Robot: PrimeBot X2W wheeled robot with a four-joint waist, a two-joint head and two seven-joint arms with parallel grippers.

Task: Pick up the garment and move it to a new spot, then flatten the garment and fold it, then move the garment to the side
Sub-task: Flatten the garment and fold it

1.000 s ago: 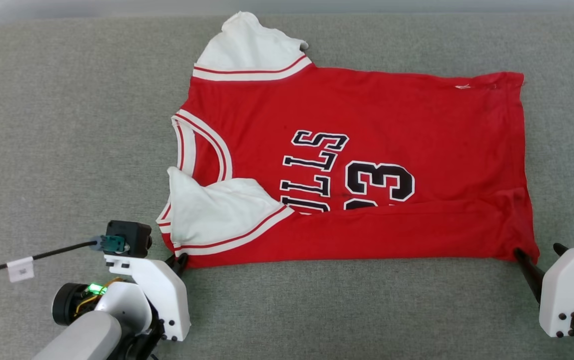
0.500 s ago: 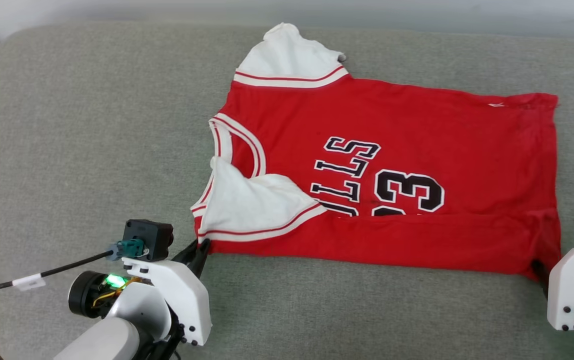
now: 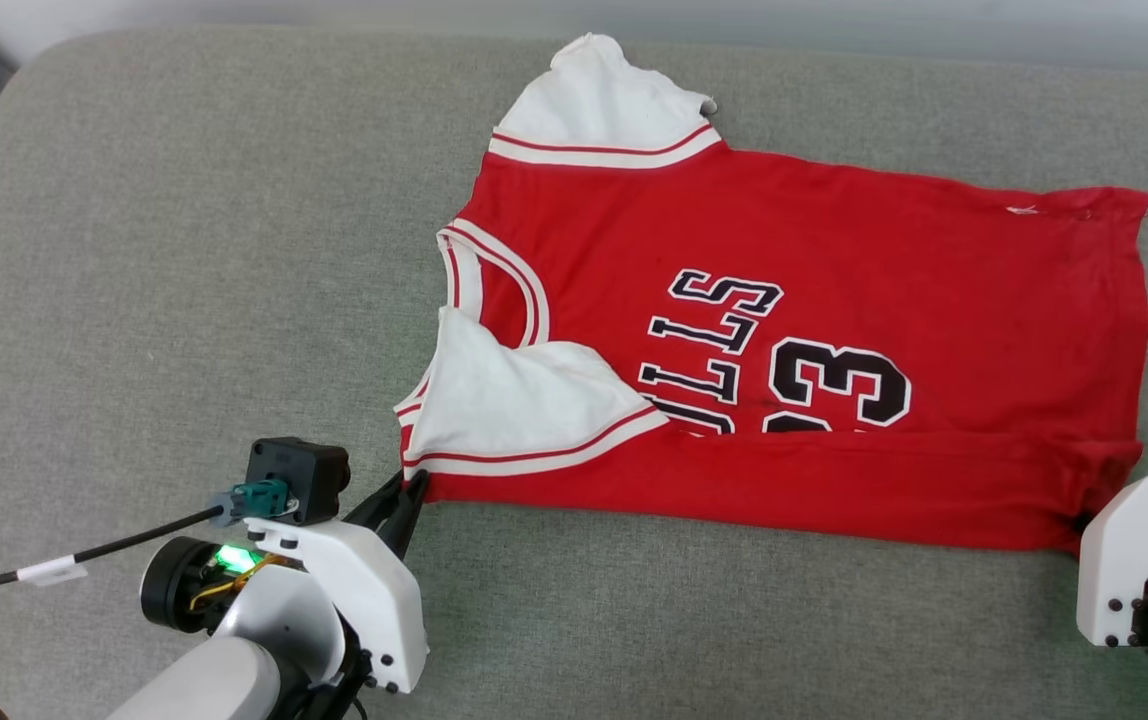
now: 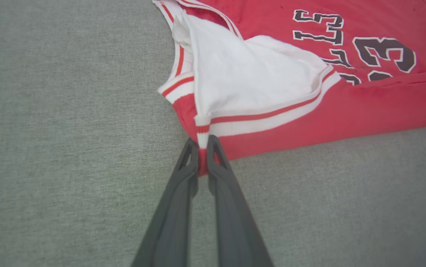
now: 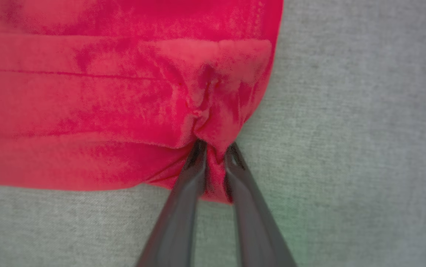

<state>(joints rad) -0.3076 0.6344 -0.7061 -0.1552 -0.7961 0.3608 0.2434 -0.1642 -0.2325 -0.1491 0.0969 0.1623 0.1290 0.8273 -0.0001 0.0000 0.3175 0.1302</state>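
The garment (image 3: 834,260), a red jersey with white sleeves and black lettering, lies spread on the grey cushion, its near long edge folded over the lower part of the print. My left gripper (image 3: 412,492) is shut on the garment's near shoulder corner (image 4: 202,148), right beside the folded white sleeve (image 4: 250,74). At the other end, my right gripper (image 5: 215,155) is shut on the bunched red hem corner (image 5: 213,122), which is puckered where the fingers pinch it. In the head view the right arm's white housing (image 3: 1129,555) hides those fingers.
The grey upholstered cushion (image 3: 184,250) stretches wide to the left of the garment and in front of it. Its rounded back-left corner and far edge (image 3: 24,70) meet a pale wall. A black cable with a white tag (image 3: 54,570) trails from the left wrist.
The head camera has shifted, so the whole scene sits further right. The grippers now pinch the near corners, and the hem corner has bunched up at the right gripper.
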